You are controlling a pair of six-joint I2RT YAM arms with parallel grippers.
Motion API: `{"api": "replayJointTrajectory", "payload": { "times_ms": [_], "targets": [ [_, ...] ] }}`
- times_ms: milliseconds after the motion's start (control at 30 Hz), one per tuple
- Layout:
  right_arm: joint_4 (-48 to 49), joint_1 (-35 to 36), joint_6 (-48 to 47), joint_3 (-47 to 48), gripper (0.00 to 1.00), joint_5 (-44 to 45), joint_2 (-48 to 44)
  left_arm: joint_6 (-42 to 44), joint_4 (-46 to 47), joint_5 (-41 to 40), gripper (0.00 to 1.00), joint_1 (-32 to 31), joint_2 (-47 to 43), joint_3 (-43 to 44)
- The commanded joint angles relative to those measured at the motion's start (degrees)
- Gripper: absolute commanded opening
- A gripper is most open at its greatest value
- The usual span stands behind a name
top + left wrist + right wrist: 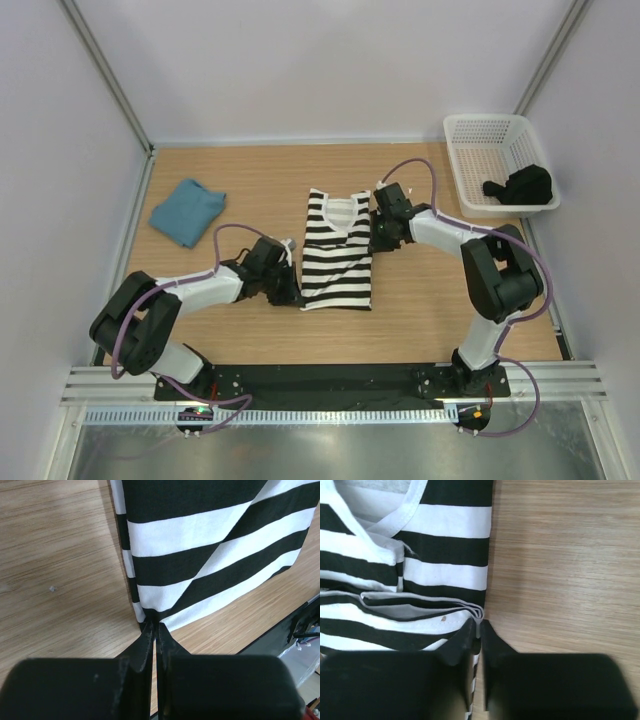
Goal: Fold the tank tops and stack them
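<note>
Down at the near-left corner of the striped tank top (337, 262), the left gripper (154, 626) has its fingers pressed tight together, and it looks like they're nipping the folded corner itself. Over on that top's right edge, up toward the neckline, the right gripper (479, 629) sits with its fingers almost touching, right against a little stack of folded layers. Honestly can't tell if any cloth is actually caught between them.

The striped top lies flat on the wooden table (440, 300) as a narrow rectangle, sides tucked in, neckline at the far end. The teal tank top (187, 211) is a small folded bundle well off to its left. A white basket (470, 135) with something dark in it (522, 185) sits well off to its far right.

So the call would be: teal one's done, striped one's mid-fold, long sides in and bottom already folded up to just below the neckline. The next move probably wants a firm hold on both sides of one end, lifted and carried evenly to the other end so the layers don't slide apart. After that it goes onto the teal one.
</note>
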Motion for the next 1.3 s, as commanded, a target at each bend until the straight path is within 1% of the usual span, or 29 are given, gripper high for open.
{"api": "replayJointTrajectory", "payload": {
  "times_ms": [0,33,67,100,200,267,300,333,467,533,567,667,700,867,1033,1133,1167,1267],
  "targets": [
    [3.85,-0.58,0.27,0.10,0.26,0.51,1.16,0.63,-1.66,-0.75,0.01,-0.55,0.63,-0.26],
    [4.11,-0.58,0.19,-0.07,0.32,0.42,0.90,0.55,-1.57,-0.92,0.01,-0.55,0.72,-0.26],
    [4.29,-0.58,0.36,-0.59,0.36,0.42,0.64,0.46,-1.49,-0.92,0.01,-0.64,0.55,-0.35],
    [4.38,-0.67,0.45,-0.86,0.43,0.25,-0.58,0.28,-1.48,-1.10,0.01,-0.73,0.55,-0.43],
    [4.03,-0.67,0.54,-1.92,0.48,-0.19,-3.05,-0.07,-1.31,-1.28,0.01,-1.08,0.54,-0.26],
    [3.59,-0.67,0.80,-3.66,0.51,-0.90,-6.38,-0.51,-1.40,-1.45,0.02,-1.43,0.37,-0.17],
    [3.33,-0.50,0.63,-4.63,0.55,-1.16,-7.62,-0.68,-1.40,-1.54,0.02,-1.61,0.20,-0.08],
    [2.89,-0.50,0.80,-5.60,0.57,-1.95,-10.50,-0.77,-1.31,-1.71,0.03,-1.78,0.11,0.00],
    [1.31,-0.50,1.24,-13.05,0.60,-5.54,-17.19,-1.21,-1.31,-2.15,0.04,-2.49,0.02,0.27],
    [0.78,-0.06,1.50,-15.88,0.58,-7.83,-19.66,-1.39,-1.22,-2.24,0.04,-2.66,0.19,0.53],
    [0.69,0.12,2.20,-18.42,0.55,-9.93,-22.02,-1.47,-1.31,-2.33,0.04,-2.66,0.19,0.62],
    [0.43,2.48,3.08,-21.86,0.51,-11.88,-24.41,-1.56,-1.13,-2.59,0.05,-2.93,0.54,0.71],
    [0.25,3.19,3.70,-22.30,0.48,-12.23,-25.20,-1.56,-1.22,-2.59,0.04,-2.93,0.55,0.97],
    [1.48,6.88,5.81,-24.50,0.44,-13.11,-25.82,-1.56,-1.13,-2.42,0.05,-3.19,1.07,1.41],
    [3.58,9.26,7.56,-26.35,0.44,-13.21,-23.89,-1.56,-0.96,-2.68,0.05,-3.54,1.68,1.50],
    [4.90,9.79,8.71,-28.37,0.33,-13.20,-22.66,-1.91,-0.52,-2.68,0.05,-3.80,2.21,1.59],
    [5.17,9.96,9.06,-29.33,0.23,-13.12,-22.66,-2.00,-0.43,-2.60,0.05,-3.89,2.39,1.67],
    [5.17,9.96,10.29,-31.18,0.11,-12.15,-24.32,-2.00,-0.43,-2.59,0.05,-3.98,2.39,1.76]
  ]
}}
